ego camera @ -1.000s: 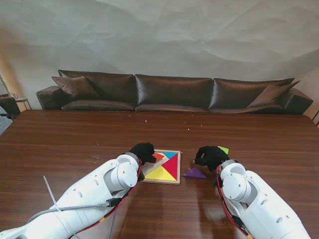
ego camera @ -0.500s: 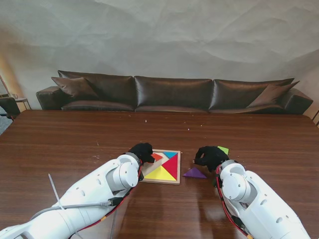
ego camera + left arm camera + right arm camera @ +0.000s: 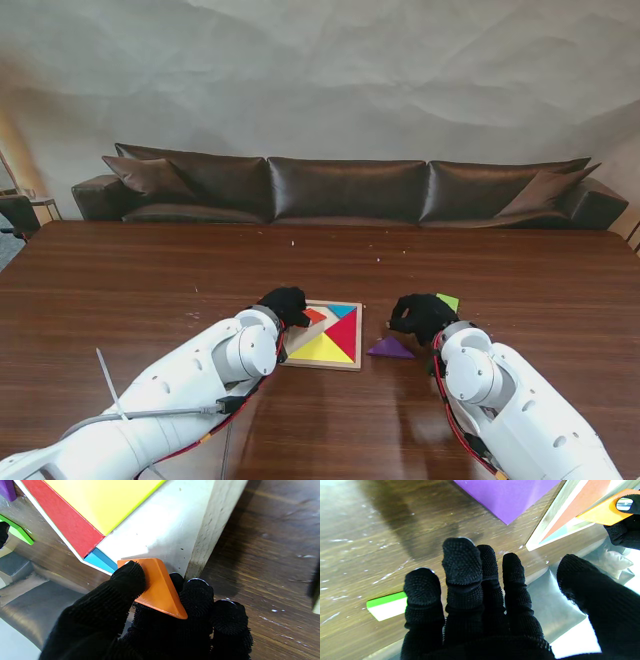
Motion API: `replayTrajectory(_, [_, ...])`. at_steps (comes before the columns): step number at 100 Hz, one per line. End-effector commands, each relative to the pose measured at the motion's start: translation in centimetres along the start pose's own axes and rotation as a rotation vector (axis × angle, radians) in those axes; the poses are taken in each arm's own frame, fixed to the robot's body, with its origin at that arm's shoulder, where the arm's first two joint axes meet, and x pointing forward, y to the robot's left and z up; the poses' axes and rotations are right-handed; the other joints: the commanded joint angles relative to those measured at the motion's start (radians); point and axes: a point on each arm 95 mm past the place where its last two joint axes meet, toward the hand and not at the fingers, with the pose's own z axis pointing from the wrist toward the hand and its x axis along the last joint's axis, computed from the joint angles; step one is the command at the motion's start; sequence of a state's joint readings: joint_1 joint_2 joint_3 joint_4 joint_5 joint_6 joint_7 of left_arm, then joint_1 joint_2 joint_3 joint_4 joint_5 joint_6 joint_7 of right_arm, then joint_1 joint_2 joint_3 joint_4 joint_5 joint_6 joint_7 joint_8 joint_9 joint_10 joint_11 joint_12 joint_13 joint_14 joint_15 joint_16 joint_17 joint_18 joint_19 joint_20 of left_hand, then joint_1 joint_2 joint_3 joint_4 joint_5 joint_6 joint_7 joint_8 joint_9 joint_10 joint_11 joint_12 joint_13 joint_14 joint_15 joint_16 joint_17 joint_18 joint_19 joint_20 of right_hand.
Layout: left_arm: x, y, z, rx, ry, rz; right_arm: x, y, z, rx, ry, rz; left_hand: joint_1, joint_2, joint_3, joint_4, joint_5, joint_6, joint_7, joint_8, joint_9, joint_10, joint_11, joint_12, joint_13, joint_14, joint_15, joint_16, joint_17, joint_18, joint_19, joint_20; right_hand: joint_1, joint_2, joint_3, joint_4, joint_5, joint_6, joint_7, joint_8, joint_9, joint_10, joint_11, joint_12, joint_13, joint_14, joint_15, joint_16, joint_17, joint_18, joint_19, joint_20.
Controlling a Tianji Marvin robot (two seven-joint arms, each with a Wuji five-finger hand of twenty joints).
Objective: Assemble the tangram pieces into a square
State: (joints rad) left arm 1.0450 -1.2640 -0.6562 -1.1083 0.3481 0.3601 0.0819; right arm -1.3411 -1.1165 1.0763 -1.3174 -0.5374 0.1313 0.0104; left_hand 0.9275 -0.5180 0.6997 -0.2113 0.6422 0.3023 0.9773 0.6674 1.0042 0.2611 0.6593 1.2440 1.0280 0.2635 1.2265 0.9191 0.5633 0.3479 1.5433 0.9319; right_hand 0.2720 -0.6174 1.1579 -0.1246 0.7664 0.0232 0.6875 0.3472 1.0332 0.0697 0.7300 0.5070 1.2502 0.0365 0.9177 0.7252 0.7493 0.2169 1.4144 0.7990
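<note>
No writing to read anywhere here: no letters, numbers, labels or brand marks show in any view.

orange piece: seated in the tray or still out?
Out. The left hand pinches the orange parallelogram, tilted at the wooden tray's bare corner, not flat beside the blue piece.
</note>
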Motion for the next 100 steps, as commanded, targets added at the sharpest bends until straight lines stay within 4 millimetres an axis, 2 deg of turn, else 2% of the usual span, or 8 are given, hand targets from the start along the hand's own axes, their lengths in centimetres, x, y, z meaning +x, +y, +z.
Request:
replayTrajectory(1, [0.27, -0.04, 0.05, -0.019, 0.011, 0.0, 0.2, -0.41, 0.01, 0.018, 0.007, 0.003, -0.028, 0.026, 0.018, 0.025, 0.007, 0.028, -0.035, -0.022, -0.034, 0.018, 0.014, -0.009, -0.021, 0.005, 0.043, 0.01, -0.017, 0.004, 0.037, 0.003, -0.022, 0.022, -0.012, 0.009, 0.01, 0.007, 0.013, -0.004, 0.022, 0.012, 0.007, -0.009, 0.031, 0.005, 0.001, 0.008, -0.001, -0.009, 0.024, -0.009])
replayTrajectory(31, [0.31, -0.3, 0.23, -0.021, 0.03, 0.047, 0.11, -0.4, 0.08, 0.018, 0.008, 0.007, -0.101, 0.053, 0.036, 0.029, 0.034, 0.033, -0.213, -0.055, -0.089, 0.023, 0.066, -0.054, -0.049, -0.015, 0.065, 0.011, -0.036, -0.022, 0.027, 0.028, -0.02, 0.022, -0.011, 0.009, 0.01, 0.008, 0.013, -0.004, 0.022, 0.013, 0.006, -0.009, 0.03, 0.005, 0.0, 0.008, -0.002, -0.008, 0.024, -0.009])
replayTrajectory(73, [-0.06, -0.65, 0.46, -0.018, 0.03, 0.103, 0.02, -0.47, 0.15, 0.018, 0.009, 0.013, -0.145, 0.088, 0.074, 0.038, 0.085, 0.047, -0.385, -0.088, -0.1, 0.03, 0.081, -0.102, -0.053, -0.012, 0.067, 0.009, -0.041, -0.023, 0.023, 0.037, -0.02, 0.023, -0.011, 0.009, 0.01, 0.006, 0.014, -0.004, 0.022, 0.009, 0.006, -0.009, 0.03, 0.006, 0.0, 0.008, -0.002, -0.008, 0.024, -0.009])
replayTrajectory(83, [-0.22, -0.68, 0.58, -0.022, 0.024, 0.104, 0.0, -0.48, 0.18, 0.018, 0.009, 0.014, -0.166, 0.113, 0.082, 0.057, 0.119, 0.044, -0.487, -0.132, -0.111, 0.032, 0.078, -0.138, -0.061, -0.014, 0.068, 0.012, -0.046, -0.023, 0.02, 0.041, -0.02, 0.022, -0.011, 0.009, 0.009, 0.006, 0.013, -0.004, 0.021, 0.011, 0.006, -0.009, 0.03, 0.007, 0.001, 0.008, -0.002, -0.008, 0.024, -0.009])
replayTrajectory(85, [-0.25, -0.7, 0.6, -0.023, 0.024, 0.104, 0.0, -0.49, 0.18, 0.018, 0.009, 0.014, -0.179, 0.124, 0.087, 0.066, 0.129, 0.038, -0.521, -0.151, -0.116, 0.031, 0.081, -0.15, -0.064, -0.016, 0.068, 0.013, -0.048, -0.026, 0.019, 0.042, -0.02, 0.022, -0.011, 0.009, 0.01, 0.007, 0.013, -0.004, 0.021, 0.011, 0.006, -0.009, 0.03, 0.007, 0.001, 0.008, -0.002, -0.008, 0.024, -0.009])
replayTrajectory(89, [-0.31, -0.72, 0.66, -0.024, 0.022, 0.106, -0.01, -0.5, 0.18, 0.019, 0.009, 0.014, -0.181, 0.125, 0.084, 0.065, 0.146, 0.025, -0.537, -0.162, -0.118, 0.031, 0.083, -0.154, -0.064, -0.018, 0.069, 0.013, -0.048, -0.027, 0.019, 0.043, -0.02, 0.023, -0.011, 0.009, 0.01, 0.006, 0.014, -0.004, 0.021, 0.012, 0.006, -0.009, 0.03, 0.006, 0.001, 0.008, -0.002, -0.008, 0.024, -0.009])
replayTrajectory(95, [-0.39, -0.78, 0.74, -0.024, 0.022, 0.107, -0.02, -0.5, 0.18, 0.02, 0.009, 0.012, -0.144, 0.114, 0.033, 0.035, 0.204, -0.027, -0.522, -0.151, -0.118, 0.028, 0.087, -0.161, -0.064, -0.023, 0.069, 0.012, -0.049, -0.036, 0.02, 0.044, -0.02, 0.022, -0.011, 0.009, 0.01, 0.006, 0.014, -0.004, 0.021, 0.009, 0.006, -0.009, 0.03, 0.006, 0.001, 0.008, -0.002, -0.008, 0.024, -0.009])
replayTrajectory(100, [-0.45, -0.82, 0.83, -0.026, 0.021, 0.099, -0.03, -0.5, 0.18, 0.02, 0.008, 0.012, -0.114, 0.128, -0.03, 0.028, 0.242, -0.068, -0.475, -0.13, -0.117, 0.025, 0.088, -0.164, -0.066, -0.023, 0.069, 0.012, -0.049, -0.04, 0.02, 0.043, -0.02, 0.022, -0.011, 0.009, 0.01, 0.006, 0.014, -0.004, 0.022, 0.01, 0.007, -0.009, 0.03, 0.006, 0.001, 0.008, -0.002, -0.008, 0.024, -0.009])
